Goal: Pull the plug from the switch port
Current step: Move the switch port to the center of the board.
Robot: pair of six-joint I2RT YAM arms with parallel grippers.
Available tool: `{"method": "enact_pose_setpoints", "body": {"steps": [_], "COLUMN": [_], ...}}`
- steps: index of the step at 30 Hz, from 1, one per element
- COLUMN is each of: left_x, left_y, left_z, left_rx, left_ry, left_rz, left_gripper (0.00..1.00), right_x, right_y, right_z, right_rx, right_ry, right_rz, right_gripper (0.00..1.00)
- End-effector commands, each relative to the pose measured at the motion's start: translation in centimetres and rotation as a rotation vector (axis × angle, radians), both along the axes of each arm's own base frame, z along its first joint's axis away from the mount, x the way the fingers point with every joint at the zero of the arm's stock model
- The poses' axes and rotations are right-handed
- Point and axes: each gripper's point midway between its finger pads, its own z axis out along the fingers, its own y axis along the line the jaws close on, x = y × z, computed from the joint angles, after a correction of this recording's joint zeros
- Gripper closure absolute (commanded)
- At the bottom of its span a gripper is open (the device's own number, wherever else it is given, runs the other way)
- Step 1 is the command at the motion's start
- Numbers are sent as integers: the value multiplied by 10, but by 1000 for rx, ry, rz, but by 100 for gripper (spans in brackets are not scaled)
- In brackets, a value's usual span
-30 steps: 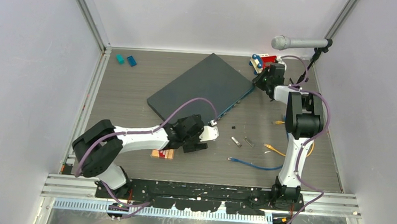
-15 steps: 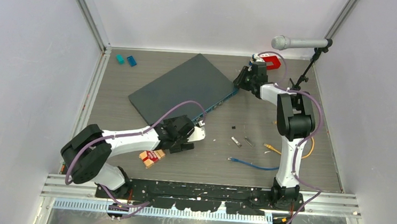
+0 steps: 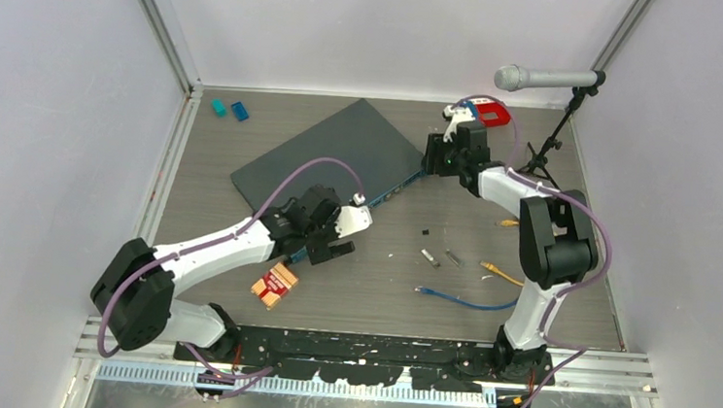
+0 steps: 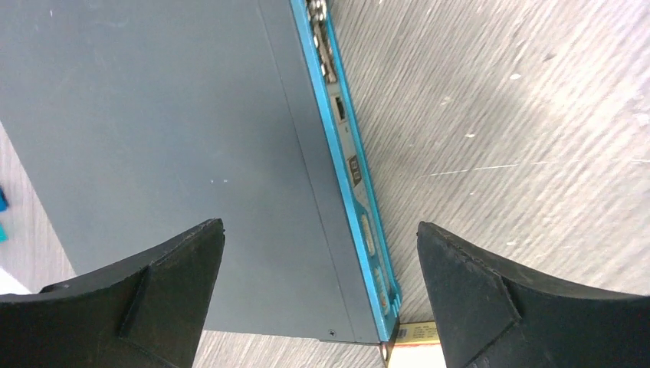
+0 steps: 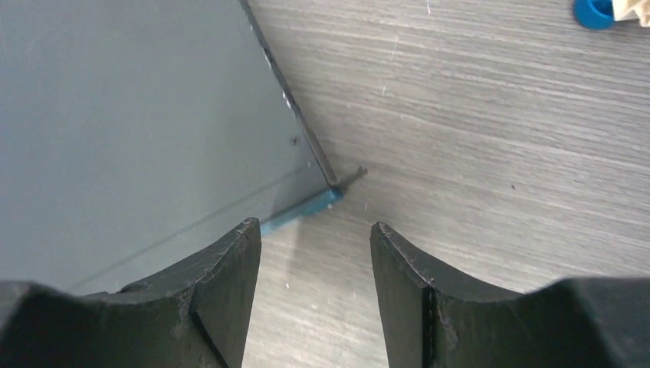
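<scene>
The switch (image 3: pixel 323 152) lies at an angle on the table, with a dark slate top (image 4: pixel 169 115) and a thin teal front edge (image 4: pixel 349 184) showing a row of small sockets. No plug can be made out in those sockets. My left gripper (image 3: pixel 323 237) hovers over the switch's near corner, wide open (image 4: pixel 320 226), one finger over the top and the other over bare table. My right gripper (image 3: pixel 436 156) is open and empty (image 5: pixel 316 226) beside the switch's right corner (image 5: pixel 303 208). The left finger (image 5: pixel 222 268) overlaps the slate top (image 5: pixel 115 115).
A red-and-yellow card (image 3: pixel 275 285) lies by the left arm. Loose blue (image 3: pixel 462 300) and yellow (image 3: pixel 499 270) cables and small dark bits (image 3: pixel 427 256) sit at right. A red toy (image 3: pixel 484 109) and microphone stand (image 3: pixel 538 79) are at the back right, and two teal pieces (image 3: pixel 228 110) at the back left.
The switch has slid and turned to the left. The right gripper followed its corner leftward and opened wider. The left gripper moved up-left over the near corner and opened fully. The card shifted left.
</scene>
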Motion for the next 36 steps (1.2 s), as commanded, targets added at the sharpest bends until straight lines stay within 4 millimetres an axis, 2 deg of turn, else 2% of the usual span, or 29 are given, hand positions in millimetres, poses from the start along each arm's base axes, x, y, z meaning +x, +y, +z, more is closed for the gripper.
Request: {"method": "enact_pose_setpoints", "body": {"steps": [1, 4, 9, 12, 18, 24, 28, 32, 36], "left_x": [-2, 4, 30, 51, 87, 106, 110, 110, 110], "left_y": [-19, -22, -23, -14, 16, 39, 44, 46, 48], "left_z": [32, 44, 64, 71, 80, 83, 84, 83, 79], "left_rx": [-140, -206, -323, -400, -509, -585, -596, -593, -589], "left_ry": [44, 74, 99, 130, 133, 160, 148, 127, 123], "left_rz": [-22, 6, 113, 219, 403, 519, 535, 519, 522], "left_gripper": [0, 0, 0, 0, 0, 0, 1, 1, 1], "right_x": [-14, -33, -69, -91, -134, -153, -160, -161, -155], "right_y": [-8, -4, 10, 24, 68, 113, 138, 153, 165], "right_z": [30, 36, 41, 41, 32, 20, 8, 2, 4], "right_rx": [-58, -54, -41, -25, -53, -72, -61, -20, 38], "right_ry": [-95, -100, -70, -66, -69, -43, -51, -111, -182], "right_rz": [59, 133, 257, 324, 467, 573, 611, 607, 575], "right_gripper": [40, 41, 42, 43, 43, 48, 53, 56, 57]}}
